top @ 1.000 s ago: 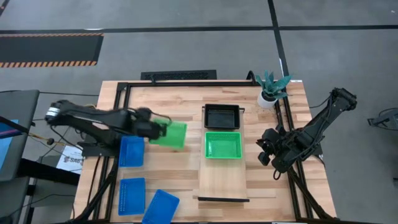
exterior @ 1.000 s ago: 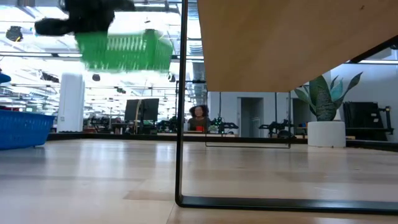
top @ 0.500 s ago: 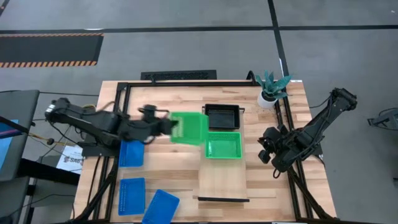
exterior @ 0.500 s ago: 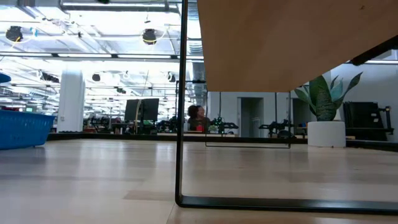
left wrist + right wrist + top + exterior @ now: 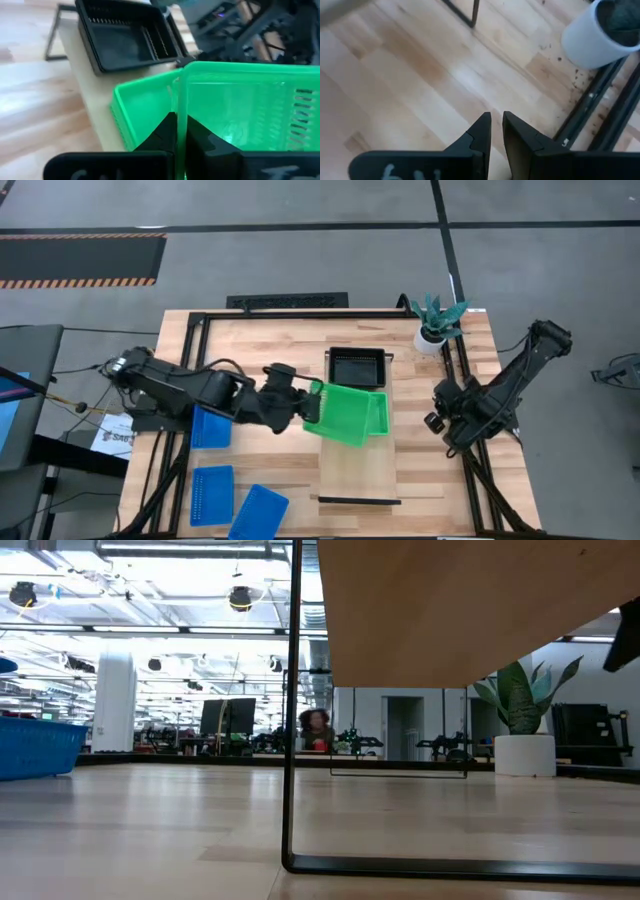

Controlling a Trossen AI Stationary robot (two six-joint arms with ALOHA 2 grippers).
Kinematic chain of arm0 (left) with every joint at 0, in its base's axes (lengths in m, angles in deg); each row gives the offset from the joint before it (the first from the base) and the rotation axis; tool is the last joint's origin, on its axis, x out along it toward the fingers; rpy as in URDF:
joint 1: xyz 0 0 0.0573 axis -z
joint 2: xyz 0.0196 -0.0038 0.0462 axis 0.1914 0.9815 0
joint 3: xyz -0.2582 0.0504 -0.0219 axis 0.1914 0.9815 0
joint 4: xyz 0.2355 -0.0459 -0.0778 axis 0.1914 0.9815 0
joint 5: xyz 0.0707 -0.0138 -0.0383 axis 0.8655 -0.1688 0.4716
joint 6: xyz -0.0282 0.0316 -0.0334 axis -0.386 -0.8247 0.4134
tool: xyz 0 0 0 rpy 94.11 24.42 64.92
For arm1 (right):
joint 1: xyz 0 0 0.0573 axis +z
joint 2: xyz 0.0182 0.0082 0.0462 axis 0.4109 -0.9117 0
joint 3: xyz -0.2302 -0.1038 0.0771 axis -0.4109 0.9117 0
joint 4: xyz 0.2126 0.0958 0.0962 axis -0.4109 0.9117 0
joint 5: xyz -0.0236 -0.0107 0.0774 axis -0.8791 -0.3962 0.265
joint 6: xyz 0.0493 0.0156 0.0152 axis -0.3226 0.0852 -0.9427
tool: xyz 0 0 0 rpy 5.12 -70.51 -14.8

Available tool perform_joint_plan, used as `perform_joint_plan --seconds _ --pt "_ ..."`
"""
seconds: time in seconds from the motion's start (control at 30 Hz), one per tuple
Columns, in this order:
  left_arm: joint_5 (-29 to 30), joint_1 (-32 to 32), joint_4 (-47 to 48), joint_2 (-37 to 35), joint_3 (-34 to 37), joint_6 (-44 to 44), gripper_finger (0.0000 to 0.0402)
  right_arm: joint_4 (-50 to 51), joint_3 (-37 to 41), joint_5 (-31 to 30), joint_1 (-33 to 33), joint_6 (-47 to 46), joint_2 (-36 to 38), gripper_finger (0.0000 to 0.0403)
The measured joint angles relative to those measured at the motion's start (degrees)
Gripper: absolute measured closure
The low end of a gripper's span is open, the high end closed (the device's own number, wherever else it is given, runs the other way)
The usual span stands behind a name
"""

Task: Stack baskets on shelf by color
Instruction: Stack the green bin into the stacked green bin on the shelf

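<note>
High view: the shelf (image 5: 358, 470) carries a black basket (image 5: 356, 367) at its far end. Beside that lies a green basket (image 5: 376, 413), over which the left claw (image 5: 312, 402) holds a second green basket (image 5: 340, 414), tilted. Three blue baskets (image 5: 211, 424) wait on the desk (image 5: 250, 350), well away from the shelf. Roughly a third appears stacked.

Low view: no readable writing.

Left wrist view: claw pinches the green rim.

Right wrist view: the right claw (image 5: 495, 130), beside the shelf, stands slightly spread, empty; its white marking is illegible.
</note>
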Motion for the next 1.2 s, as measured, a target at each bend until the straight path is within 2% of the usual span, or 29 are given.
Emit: perform_joint_plan --seconds 0.17,0.3,0.5,0.7,0.87,1.2 --pt "3.04 -0.76 7.85 7.83 -12.36 2.57 0.0402 -1.65 3.20 0.29 2.23 -3.11 0.01 0.0331" --pt "0.32 -1.62 9.30 13.01 -16.87 3.82 0.0401 -2.40 4.62 0.41 4.30 -5.29 -0.01 0.0331" --pt "-3.84 -2.45 12.13 16.11 -17.13 7.52 0.0402 -2.59 4.69 0.39 6.38 -5.38 0.00 0.0331" --pt "0.87 -2.27 14.77 15.97 -17.17 10.74 0.0402 -2.59 4.69 0.32 7.59 -5.66 -0.02 0.0331" --pt "-1.25 -2.27 16.45 17.15 -17.09 14.36 0.0402 -2.64 4.72 0.28 7.99 -5.71 -0.02 0.0331" --pt "-2.20 -2.54 16.15 18.76 -17.10 14.87 0.0402 -2.71 4.73 0.21 7.96 -5.73 -0.02 0.0331"
